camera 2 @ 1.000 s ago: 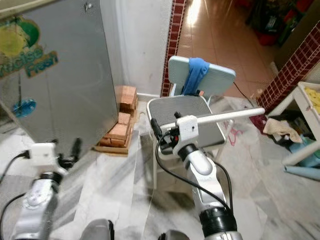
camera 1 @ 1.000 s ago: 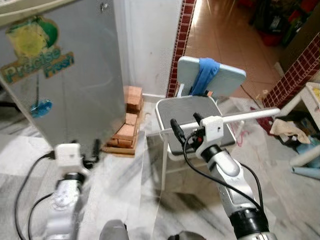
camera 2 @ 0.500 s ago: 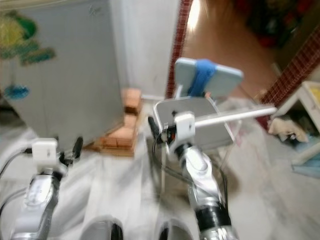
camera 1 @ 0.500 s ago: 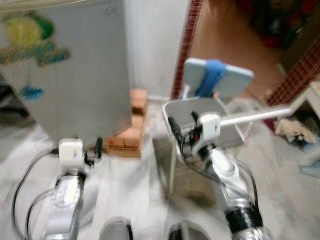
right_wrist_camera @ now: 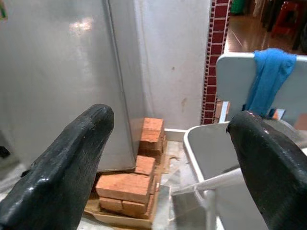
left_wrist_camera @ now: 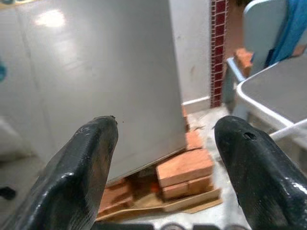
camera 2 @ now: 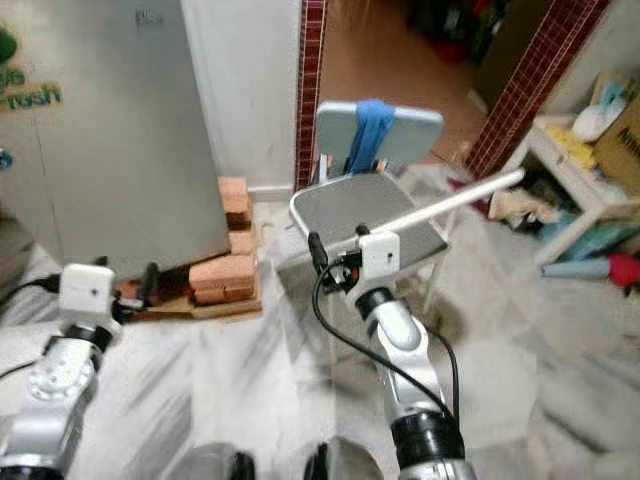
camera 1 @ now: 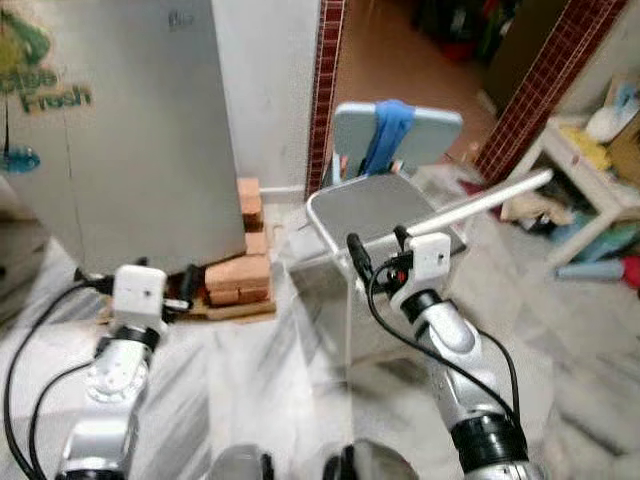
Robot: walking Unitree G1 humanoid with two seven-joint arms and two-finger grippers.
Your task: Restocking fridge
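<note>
Steel-grey and tall, the fridge (camera 1: 120, 130) stands at the far left of the scene with its door shut, its base raised on a stack of red bricks (camera 1: 240, 275) laid over a board on the marble floor (camera 1: 260, 390). It lies ahead and to the left of both arms, its long axis upright, and the face that shows carries a green and yellow sticker (camera 1: 35, 70); no handle can be made out. The left pincer (camera 1: 185, 290) is the nearer of the two, low by the brick footing and pointing at the fridge's lower corner, its two black fingers (left_wrist_camera: 91, 158) spread apart with nothing between them. The right pincer (camera 1: 375, 255) is held higher and further right, over the seat of a grey chair (camera 1: 385, 205) with a blue cloth (camera 1: 385, 135) draped on its back, and it too stands released and empty, fingers (right_wrist_camera: 72, 143) wide. A white rod (camera 1: 490, 197) lies across the chair, running right from beside that wrist. No goods for stocking show in either pincer, so any move toward the door would, I judge, fall to the left arm, reaching up and to the left.
</note>
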